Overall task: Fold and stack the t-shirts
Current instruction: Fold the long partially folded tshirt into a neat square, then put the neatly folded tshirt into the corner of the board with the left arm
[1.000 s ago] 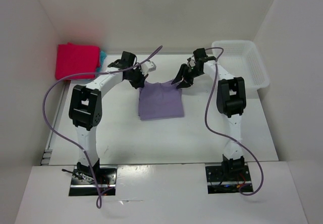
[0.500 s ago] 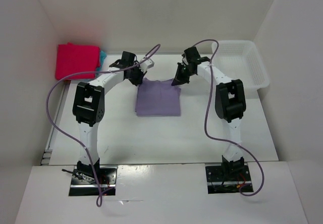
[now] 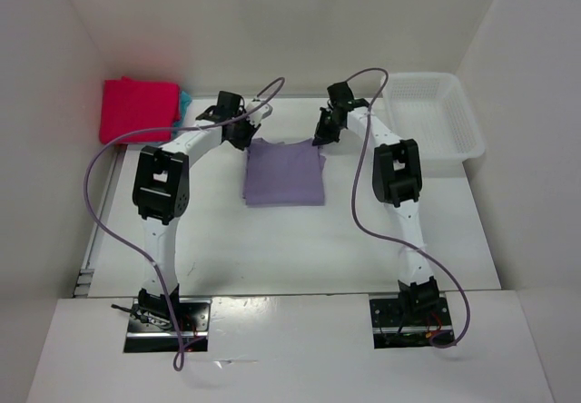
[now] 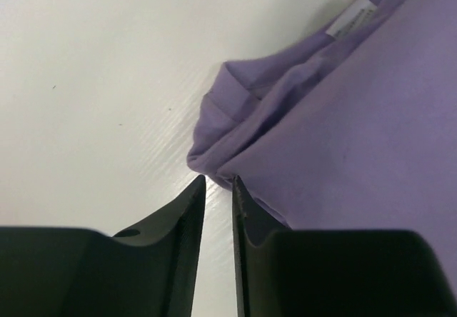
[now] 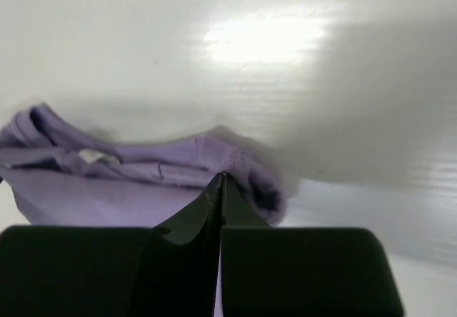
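Note:
The pale lavender t-shirt (image 3: 283, 174) lies folded into a rough square at the table's middle. My left gripper (image 3: 247, 140) is at its far left corner. In the left wrist view the left gripper (image 4: 218, 183) has a narrow gap showing bare table, and the lavender t-shirt (image 4: 343, 131) bunches just past the tips. My right gripper (image 3: 320, 138) is at the far right corner. In the right wrist view the right gripper (image 5: 221, 177) is shut, tips against the hem of the lavender t-shirt (image 5: 143, 167), with no cloth showing between them. A magenta-red t-shirt (image 3: 138, 108) lies folded at the far left, over a turquoise one (image 3: 184, 103).
A white mesh basket (image 3: 436, 113) stands at the far right, beside the right arm. White walls close in the table on the left, back and right. Purple cables loop above both arms.
The lavender shirt's far edge, held up between both grippers, now lies flat. Both grippers have moved farther back. The left jaws have parted and the right jaws have shut.

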Controlling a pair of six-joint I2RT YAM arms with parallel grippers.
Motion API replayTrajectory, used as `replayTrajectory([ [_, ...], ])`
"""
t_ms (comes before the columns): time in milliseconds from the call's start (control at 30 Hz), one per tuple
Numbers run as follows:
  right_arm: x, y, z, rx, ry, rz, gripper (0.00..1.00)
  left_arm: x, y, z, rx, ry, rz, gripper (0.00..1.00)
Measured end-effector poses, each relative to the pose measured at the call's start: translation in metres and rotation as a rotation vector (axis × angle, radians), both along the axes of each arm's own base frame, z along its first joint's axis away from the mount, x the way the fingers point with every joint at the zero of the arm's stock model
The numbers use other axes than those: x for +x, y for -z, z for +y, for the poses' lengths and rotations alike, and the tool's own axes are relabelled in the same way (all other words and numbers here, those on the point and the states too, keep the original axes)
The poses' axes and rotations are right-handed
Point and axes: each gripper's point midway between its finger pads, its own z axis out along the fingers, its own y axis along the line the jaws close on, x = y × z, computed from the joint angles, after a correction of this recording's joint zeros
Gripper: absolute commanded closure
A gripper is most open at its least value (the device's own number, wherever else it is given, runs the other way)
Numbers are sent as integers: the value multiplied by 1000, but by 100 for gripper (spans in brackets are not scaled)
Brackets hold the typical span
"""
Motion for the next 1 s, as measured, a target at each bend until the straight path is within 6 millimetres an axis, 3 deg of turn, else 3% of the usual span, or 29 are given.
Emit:
replayTrajectory([
  [67, 10, -3, -7, -11, 20, -20, 100, 5, 1, 4, 0, -25, -1, 71],
  [233, 21, -14, -16, -24, 33, -41, 99, 13, 5, 20, 13, -72, 1, 55],
  [333, 23, -26, -15, -27, 23, -54, 83, 15, -5, 25, -14, -93, 16, 41],
  [367, 23, -30, -14, -27, 18, -61, 80, 17, -11, 24, -26, -91, 12, 26],
  [467, 19, -43, -15, -51, 9, -74, 68, 9, -32, 20, -88, -62, 23, 2],
  [533, 12, -57, -15, -74, -1, -88, 61, -3, -50, 10, -150, -19, 38, 0],
  [633, -9, -82, -11, -109, -25, -112, 56, -26, -66, -7, -243, 50, 60, 0],
  [700, -31, -98, -6, -127, -48, -123, 55, -43, -61, -14, -293, 65, 109, 0],
  [867, -96, -117, -14, -160, -73, -105, 54, -76, -9, -16, -340, -4, 290, 0],
  [1000, -131, -109, -35, -186, -38, -59, 54, -85, 19, -13, -373, -57, 392, 0],
])
